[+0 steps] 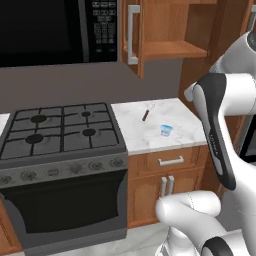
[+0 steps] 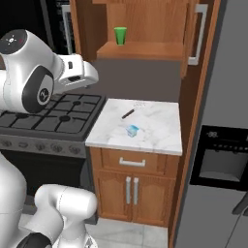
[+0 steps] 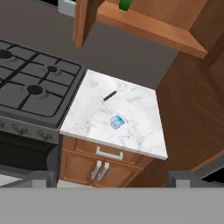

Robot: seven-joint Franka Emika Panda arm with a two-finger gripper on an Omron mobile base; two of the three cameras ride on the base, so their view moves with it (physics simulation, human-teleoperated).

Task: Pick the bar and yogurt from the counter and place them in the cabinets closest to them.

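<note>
Your end effector (image 3: 107,177) hangs high above the bench (image 3: 140,127) with nothing between its tips, which stand wide apart at the bottom of the hand view, so bring it down square over the yogurt (image 3: 116,122) near the bench's middle, straddle the cup just under its lid, and close gently, since so small and light a cup will likely tip at a glancing touch. Counting from the bench's front edge back: one yogurt, one thin dark stick (image 3: 110,95) behind it towards the wall, then one open cabinet (image 3: 148,27) above holding one green cup (image 3: 125,4); I see no bar on the bench.
</note>
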